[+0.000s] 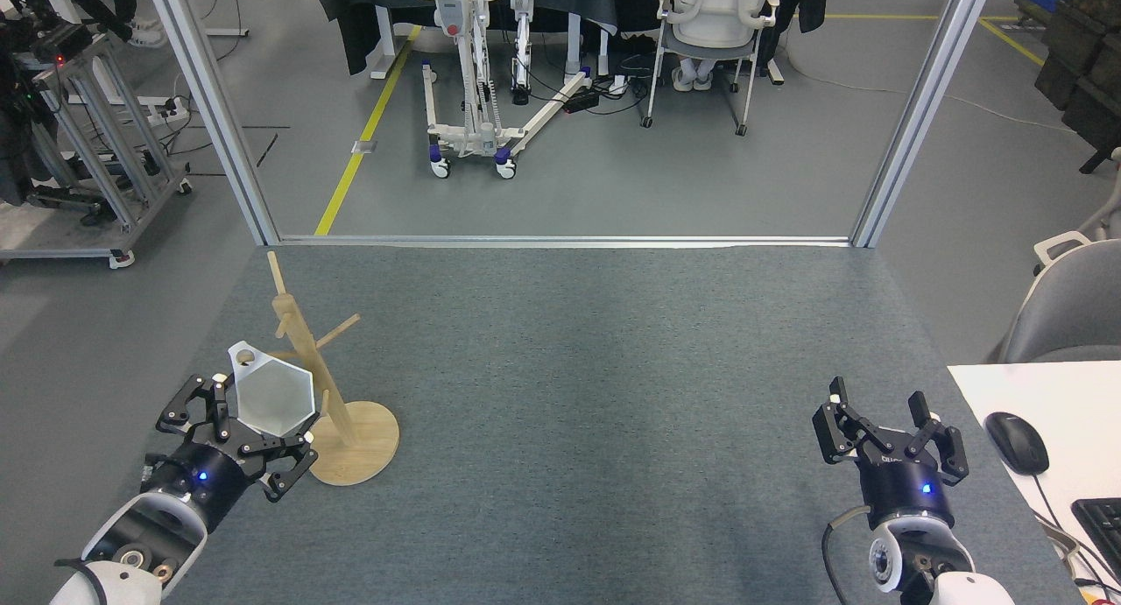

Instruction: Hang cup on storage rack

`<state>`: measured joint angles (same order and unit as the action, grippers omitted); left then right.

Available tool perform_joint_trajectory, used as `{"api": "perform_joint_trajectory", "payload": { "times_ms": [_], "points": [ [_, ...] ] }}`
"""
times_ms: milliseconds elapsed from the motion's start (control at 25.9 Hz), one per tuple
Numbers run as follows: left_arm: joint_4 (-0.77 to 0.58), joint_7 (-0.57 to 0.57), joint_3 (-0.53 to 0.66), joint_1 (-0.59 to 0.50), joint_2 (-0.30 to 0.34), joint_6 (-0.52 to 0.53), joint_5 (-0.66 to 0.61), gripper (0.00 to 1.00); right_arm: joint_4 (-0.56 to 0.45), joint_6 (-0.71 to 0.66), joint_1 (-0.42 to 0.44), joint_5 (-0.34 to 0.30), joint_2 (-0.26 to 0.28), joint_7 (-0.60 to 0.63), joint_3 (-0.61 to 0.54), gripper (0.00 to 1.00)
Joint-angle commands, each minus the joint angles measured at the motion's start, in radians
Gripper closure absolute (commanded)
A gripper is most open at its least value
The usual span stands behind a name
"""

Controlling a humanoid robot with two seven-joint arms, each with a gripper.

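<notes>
Head view: the left gripper (235, 430) clamps the white faceted mug (271, 399), its hexagonal mouth facing the camera, handle up-left, right beside the wooden mug tree (320, 386) on the grey carpeted table (595, 369). The right gripper (889, 430) hovers well apart with fingers spread, holding nothing, near a computer mouse (1016, 442).

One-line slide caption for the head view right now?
Left hand holds the white faceted cup beside the wooden mug tree; right hand idle, open.
</notes>
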<state>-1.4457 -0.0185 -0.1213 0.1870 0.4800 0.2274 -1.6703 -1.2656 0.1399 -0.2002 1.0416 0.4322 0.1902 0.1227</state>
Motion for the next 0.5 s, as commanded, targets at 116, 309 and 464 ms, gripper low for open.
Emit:
{"api": "perform_joint_trajectory", "payload": {
  "times_ms": [116, 309, 464],
  "points": [
    [0.001, 0.000, 0.000, 0.000, -0.001, 0.001, 0.000, 0.01, 0.000, 0.000, 0.001, -0.002, 0.000, 0.000, 0.000, 0.01],
    [-0.010, 0.022, -0.005, -0.003, -0.003, -0.013, 0.001, 0.01, 0.000, 0.000, 0.001, 0.000, 0.000, 0.000, 0.000, 0.01],
    [-0.042, 0.057, 0.012, -0.017, -0.040, -0.063, 0.004, 0.01, -0.002, 0.000, 0.001, -0.002, 0.000, 0.000, -0.002, 0.01]
  ]
}}
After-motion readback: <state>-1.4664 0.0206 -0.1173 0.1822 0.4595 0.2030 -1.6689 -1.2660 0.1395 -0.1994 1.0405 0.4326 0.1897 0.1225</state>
